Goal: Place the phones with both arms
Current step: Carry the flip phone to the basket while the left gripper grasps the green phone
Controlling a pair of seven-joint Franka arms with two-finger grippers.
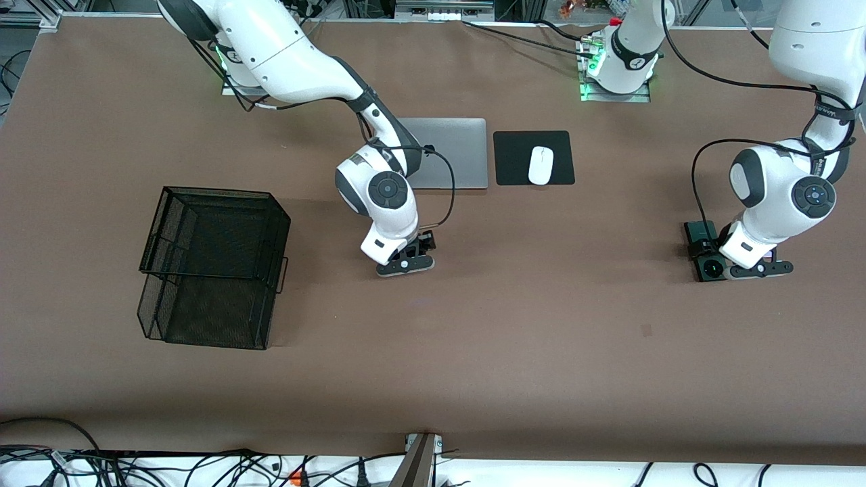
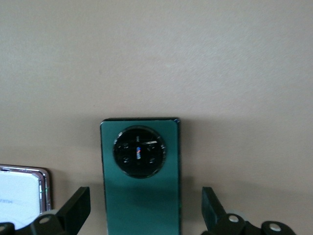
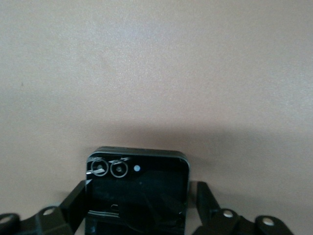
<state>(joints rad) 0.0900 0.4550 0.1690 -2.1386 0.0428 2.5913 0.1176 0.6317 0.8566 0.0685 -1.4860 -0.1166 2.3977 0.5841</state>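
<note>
1. Starting at the right arm's end of the bench (image 1: 541, 325), you have a black mesh basket (image 1: 203, 318) at mid-height in the front view, well apart from both arms.
2. Next, near the centre of the frame, the right end effector (image 1: 404, 265) is down low over the bench, pointing downward.
3. Your right wrist view shows that end effector's fingers (image 3: 73, 203) standing open on either side of the small squarish black phone (image 3: 139, 191). One finger sits just beside the phone's edge and the other shows a slim gap. The phone lies flat on the bench with its two camera lenses facing up. It is not yet clamped.
4. In the upper middle of the frame a closed grey laptop (image 1: 460, 152) lies partly under the right arm's forearm.
5. Beside it, toward the left arm's end, a black mouse pad (image 1: 514, 159) carries a white mouse (image 1: 540, 165).
6. Toward the left arm's end, at mid-height, the left end effector (image 1: 761, 269) is low over the long dark green phone (image 1: 710, 269).
7. Your left wrist view shows its fingers (image 2: 73, 210) wide open, with the green phone flat between them, its round camera ring up, and clear bench on both sides.
8. At the edge of that same view a pale lilac-white phone (image 2: 22, 193) lies flat just beside the green one, apart from it and outside the fingers.
</note>
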